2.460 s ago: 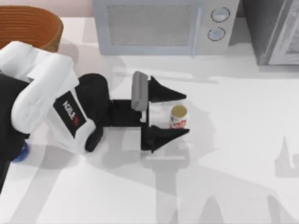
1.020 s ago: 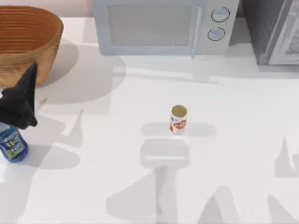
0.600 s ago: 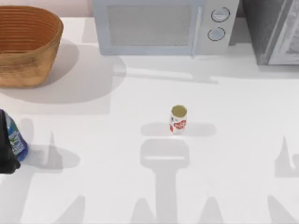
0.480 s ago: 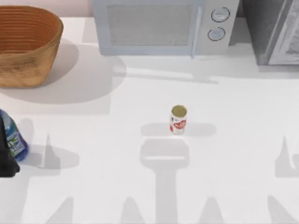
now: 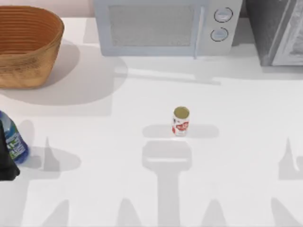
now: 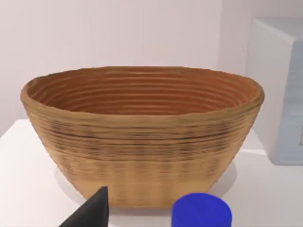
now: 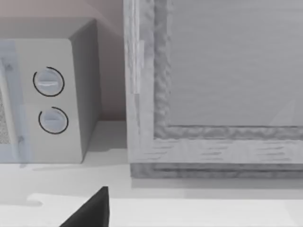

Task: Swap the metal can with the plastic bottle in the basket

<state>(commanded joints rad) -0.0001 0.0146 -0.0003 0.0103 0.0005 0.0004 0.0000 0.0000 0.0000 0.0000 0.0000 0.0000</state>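
Left gripper (image 5: 5, 163) at table's far left edge, against bottle (image 5: 14, 142); jaw state unclear. Basket (image 5: 28, 47) at back left, well apart from bottle. Can (image 5: 181, 121) upright mid-table, alone. Microwave (image 5: 165, 26) behind it. Right gripper fingertip (image 7: 90, 210) faces grey cabinet; jaw state unclear.

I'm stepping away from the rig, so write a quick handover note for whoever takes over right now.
Left tool: at the table's left edge beside the plastic bottle; grip state unclear.
Right tool: one fingertip visible in its wrist view, facing the grey cabinet; idle.
Metal can: upright mid-table, untouched by either arm.
Basket: far left corner, nothing visible inside.
Done: can out of the basket, on the table.
Left: bottle into the basket.
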